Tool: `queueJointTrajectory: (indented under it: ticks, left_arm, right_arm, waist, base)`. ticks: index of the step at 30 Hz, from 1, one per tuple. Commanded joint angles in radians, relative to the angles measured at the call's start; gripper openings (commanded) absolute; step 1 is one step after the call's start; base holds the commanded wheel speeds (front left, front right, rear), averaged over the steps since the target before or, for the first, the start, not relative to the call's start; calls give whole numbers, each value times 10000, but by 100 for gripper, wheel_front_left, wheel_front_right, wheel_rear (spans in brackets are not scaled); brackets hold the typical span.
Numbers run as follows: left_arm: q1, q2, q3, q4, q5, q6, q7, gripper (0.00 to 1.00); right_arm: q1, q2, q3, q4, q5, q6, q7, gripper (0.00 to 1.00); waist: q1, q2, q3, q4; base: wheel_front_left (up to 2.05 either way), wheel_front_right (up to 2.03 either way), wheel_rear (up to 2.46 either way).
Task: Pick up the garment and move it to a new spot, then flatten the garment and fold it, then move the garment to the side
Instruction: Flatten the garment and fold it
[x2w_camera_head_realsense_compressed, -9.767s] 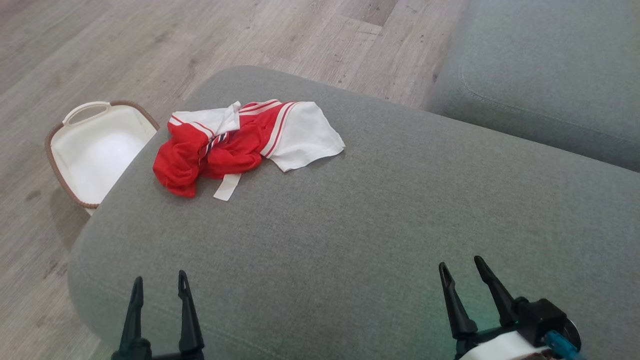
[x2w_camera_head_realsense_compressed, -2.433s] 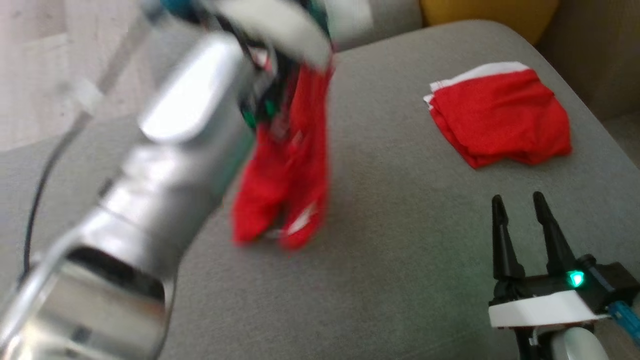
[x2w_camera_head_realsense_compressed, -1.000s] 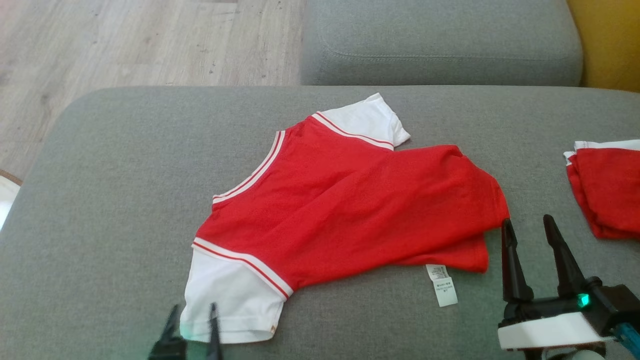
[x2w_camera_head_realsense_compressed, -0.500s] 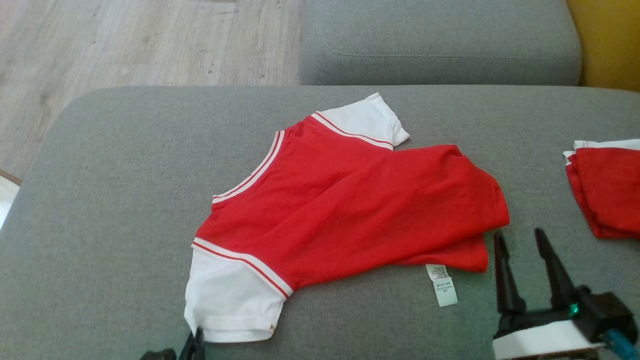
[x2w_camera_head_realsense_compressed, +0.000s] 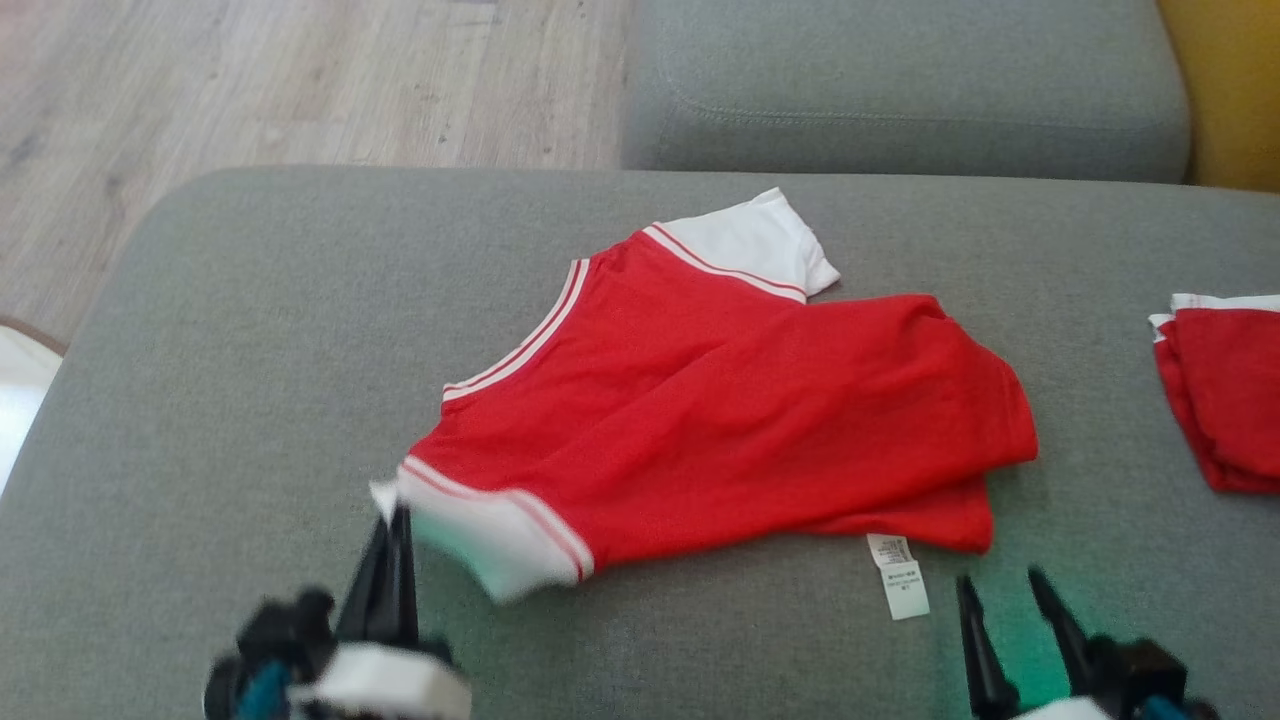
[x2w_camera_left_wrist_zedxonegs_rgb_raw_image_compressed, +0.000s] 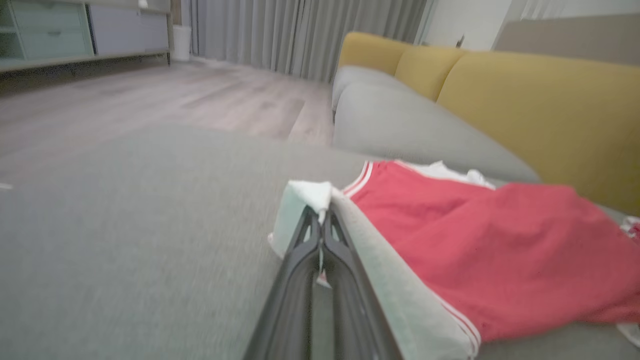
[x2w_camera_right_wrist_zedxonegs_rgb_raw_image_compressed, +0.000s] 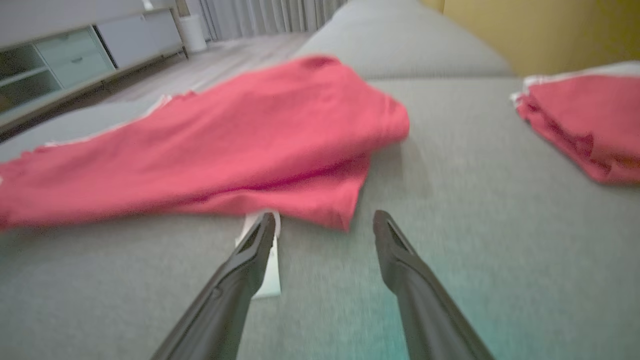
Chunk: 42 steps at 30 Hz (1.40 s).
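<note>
Left gripper: I see it clamped on the garment by its white sleeve.
Right gripper: jaws apart, holding nothing, beside the white label.

Colours: garment red, white sleeves.
Red-white stripe trim at neckline and sleeve seams; care label white; cushion plain grey; folded pile red, white edge; floor pale wood grain; backrest mustard yellow.

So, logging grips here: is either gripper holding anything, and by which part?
The left gripper is shut on the garment, pinching the hem of its near white sleeve. The right gripper is open, holding nothing.
</note>
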Motion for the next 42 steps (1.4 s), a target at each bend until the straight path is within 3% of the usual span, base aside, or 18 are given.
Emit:
queueJointTrajectory:
  ticks: [1, 7, 13, 14, 16, 17, 27, 32, 35, 42]
  left_arm:
    - [-856, 112, 338, -733, 3, -59, -66, 0]
    - [-1822, 265, 288, -1956, 68, -104, 457, 0]
    - [-2494, 353, 281, -2256, 173, 5, 709, 0]
    - [-2504, 337, 274, -2245, 157, 14, 707, 0]
    - [-2494, 311, 258, -2201, 123, 17, 686, 0]
    - [-2485, 310, 248, -2172, 114, 15, 671, 0]
    - [-2163, 477, 387, -2039, -60, 31, 462, 0]
    - [-2079, 594, 563, -2478, -349, -149, 318, 0]
    - [-2294, 692, 713, -2897, -646, -396, 304, 0]
    - [-3794, 592, 1196, -4136, -2047, -1058, 759, 0]
  right_arm:
    - [-418, -72, 109, 219, -60, 65, -83, 100]
    - [-1236, -72, -9, 1660, -288, 65, 249, 100]
    - [-2354, -72, 177, 2989, -420, 65, 198, 100]
    - [-2458, -72, 230, 3175, -434, 65, 178, 78]
    - [-2623, -72, 381, 3497, -435, 65, 131, 12]
    - [-2679, -72, 460, 3582, -442, 65, 90, 0]
    - [-2045, -72, 250, 2823, -661, 65, -103, 0]
    - [-1383, -77, -116, 908, -250, 65, -107, 0]
    - [-1132, -108, -270, -423, 666, 65, -108, 0]
    - [-1812, -1150, -743, -3803, 2047, 65, 978, 0]
  waist:
    - [0, 0, 66, 67]
    - [0, 0, 232, 150]
    - [0, 0, 470, 39]
    - [0, 0, 480, 28]
    - [0, 0, 477, 25]
    - [0, 0, 466, 29]
    - [0, 0, -220, -87]
    - [0, 0, -547, -213]
    - [0, 0, -705, -297]
    - [0, 0, -909, -601]
  base:
    - [0, 0, 0]
    - [0, 0, 0]
    - [0, 0, 0]
    - [0, 0, 0]
    - [0, 0, 0]
    - [0, 0, 0]
    - [0, 0, 0]
    - [0, 0, 0]
    - [0, 0, 0]
    - [0, 0, 0]
